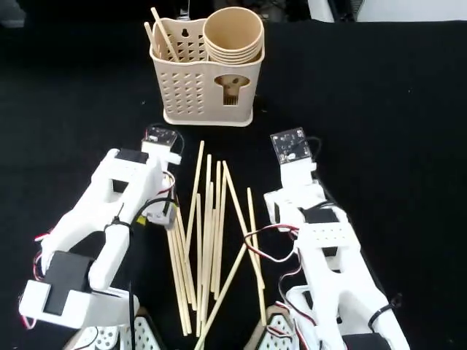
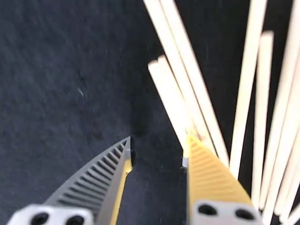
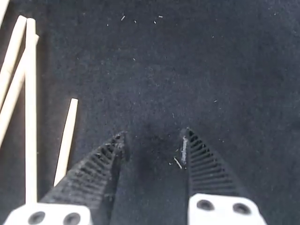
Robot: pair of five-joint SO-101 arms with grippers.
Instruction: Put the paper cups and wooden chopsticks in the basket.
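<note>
Basket (image 1: pixel 206 91) sits top centre of the high view, upright on the black tabletop (image 1: pixel 379 109). It is beige plastic with perforated walls, and it looks split into two sections.

- Right section: a stack of nested paper cups (image 1: pixel 233 33), mouths up, rims well above the basket edge.
- Left section: at least two wooden chopsticks (image 1: pixel 163 33) standing in it, leaning toward the upper left and poking out over the rim.

The loose chopsticks (image 1: pixel 208 233) are still on the tabletop. They form a fan in the lower centre of the high view, between the two arms and in front of the basket. Most run roughly top to bottom. A couple lie diagonally across the others on the right side of the pile.

Left arm (image 1: pixel 109 211) is lower left, at the left edge of the pile. Left pincer (image 2: pixel 157 157) is low over the cloth with its fingers apart. The yellow finger (image 2: pixel 208 173) is at the far ends of two chopsticks, and I can't tell whether it touches them or sits just above. The grey finger (image 2: pixel 105 176) is over bare cloth, and black cloth shows in the gap.

Right arm (image 1: pixel 321 240) is lower right, just beside the rightmost stick. Right pincer (image 3: pixel 152 140) has its black fingers apart, pointing down at bare cloth, with a few sticks (image 3: pixel 28 108) off to one side and not touching it
</note>
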